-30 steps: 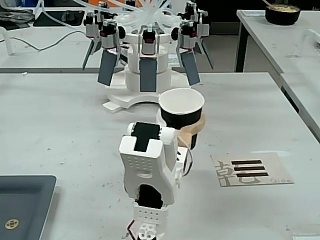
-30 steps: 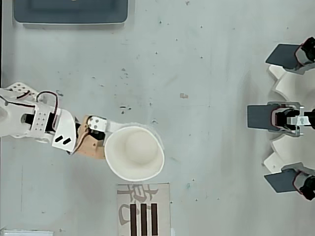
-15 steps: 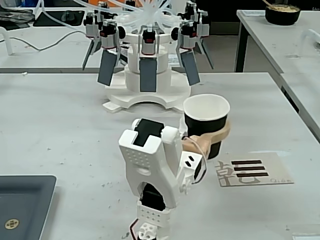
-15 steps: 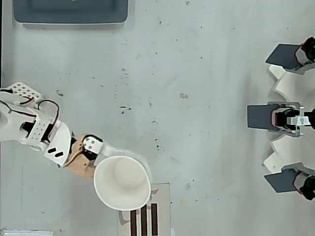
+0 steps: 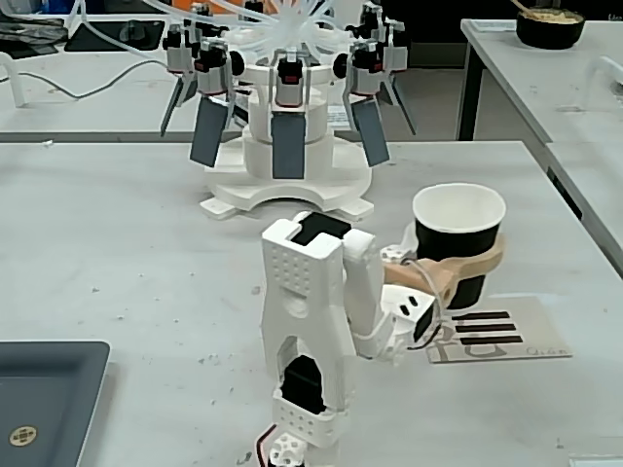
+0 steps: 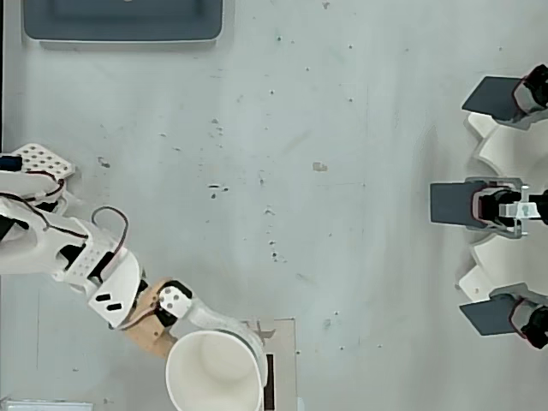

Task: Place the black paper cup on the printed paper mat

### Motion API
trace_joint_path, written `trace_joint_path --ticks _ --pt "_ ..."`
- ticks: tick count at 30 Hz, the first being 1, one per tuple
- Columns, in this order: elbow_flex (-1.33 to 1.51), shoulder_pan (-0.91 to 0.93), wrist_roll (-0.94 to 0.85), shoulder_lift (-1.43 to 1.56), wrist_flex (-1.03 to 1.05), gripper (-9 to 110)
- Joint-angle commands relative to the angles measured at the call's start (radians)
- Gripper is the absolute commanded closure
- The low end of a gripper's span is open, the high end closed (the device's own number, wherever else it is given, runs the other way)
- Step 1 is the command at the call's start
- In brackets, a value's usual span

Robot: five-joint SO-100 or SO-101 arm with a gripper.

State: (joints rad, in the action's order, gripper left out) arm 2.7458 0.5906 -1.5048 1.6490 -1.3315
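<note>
1 black cup, 1 mat, 1 tray, 1 bowl

White arm, tan hand

Fixed view: behind the white arm, mid-height, facing across the grey desk. Overhead view: straight down, arm at left. Both share the beige printed paper mat, probably cropped overhead.

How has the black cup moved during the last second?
Yes. In the fixed view the black cup went rightward, away from the white stand, and now is over the paper mat.
</note>
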Motion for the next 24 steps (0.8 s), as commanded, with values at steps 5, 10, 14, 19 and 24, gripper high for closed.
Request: trace_joint_path --ticks 5,10,14,19,24 --pt "-0.158 0.054 0.011 -0.129 -0.041 95" --pt "-0.259 0.069 0.011 -0.219 -0.044 95" --pt "-0.324 0.071 0.011 -0.285 -0.044 95" --pt "-0.379 0.071 0.011 -0.36 -0.049 95" --pt "-0.442 0.071 0.011 -0.442 -0.052 95"
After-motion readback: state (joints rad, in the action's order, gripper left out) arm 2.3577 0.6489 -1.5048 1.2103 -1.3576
